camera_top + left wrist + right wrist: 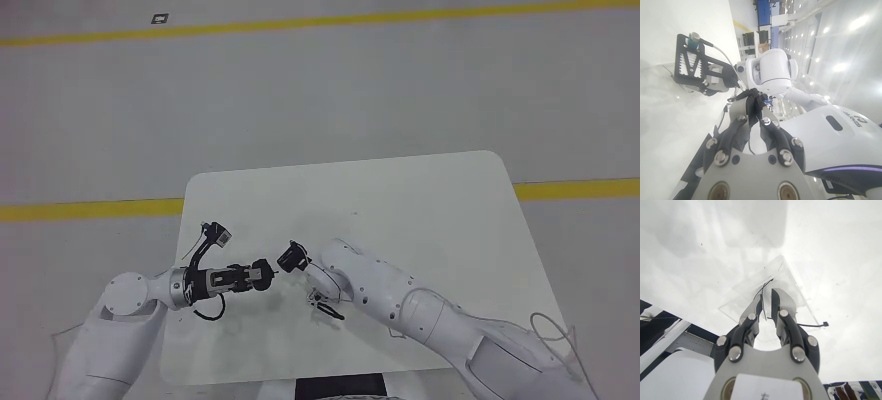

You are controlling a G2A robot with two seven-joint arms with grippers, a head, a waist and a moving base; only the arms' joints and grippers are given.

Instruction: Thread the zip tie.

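Note:
A thin black zip tie (763, 300) stands up out of a clear plastic tray (789, 266), running between the fingers of my right gripper (767, 293). That gripper is open and points down at the tray, its pads apart from the tie. A second black zip tie (810, 326) lies across the tray's corner, its head off the edge. In the top view my right gripper (322, 303) hangs over the table's near middle. My left gripper (268, 271) is held level just to its left. Its black-covered fingertips (753, 94) are pressed together; I cannot make out anything held between them.
The white table (400, 200) is bare beyond the tray, with open room toward its far and right sides. The black bracket (689, 62) on the right arm's wrist sits close in front of my left gripper. The table's near edge lies just behind both grippers.

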